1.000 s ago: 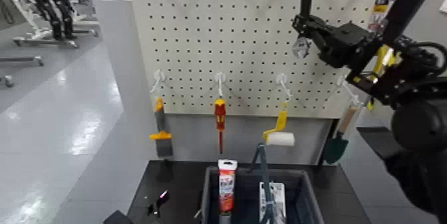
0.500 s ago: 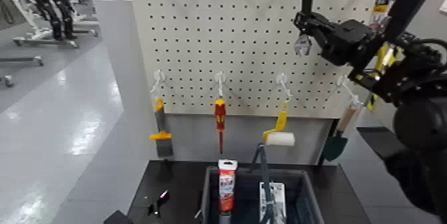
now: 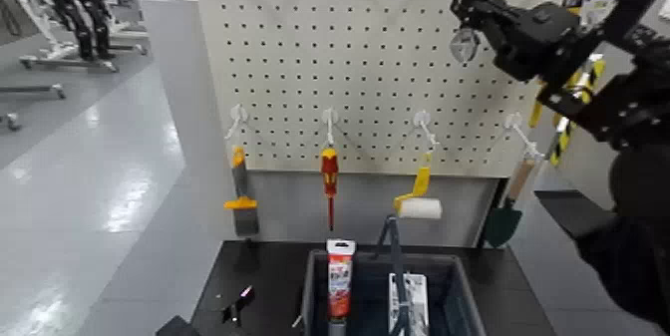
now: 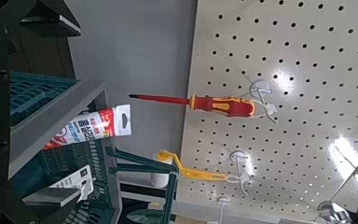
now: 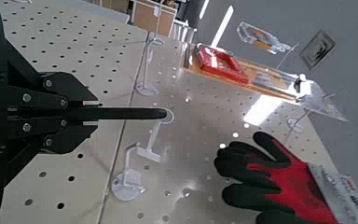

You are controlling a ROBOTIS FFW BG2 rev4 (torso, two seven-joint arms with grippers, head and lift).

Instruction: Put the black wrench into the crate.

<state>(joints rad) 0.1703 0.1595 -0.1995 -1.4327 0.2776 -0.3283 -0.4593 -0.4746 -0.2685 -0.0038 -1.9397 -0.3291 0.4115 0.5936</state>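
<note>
No text, brand, number or sign could be read in any view. The red-and-white tube (image 3: 340, 278) standing at the crate's (image 3: 458, 282) left wall carried dark print on its white band, seen also from the left wrist (image 4: 91, 128), but the letters were too small to make out. The white carton (image 3: 407, 303) inside the crate showed only faint marks. The carded packages (image 5: 226, 63) hanging at the far end of the pegboard (image 5: 93, 56) in the right wrist view bore printed patches that stayed illegible.
</note>
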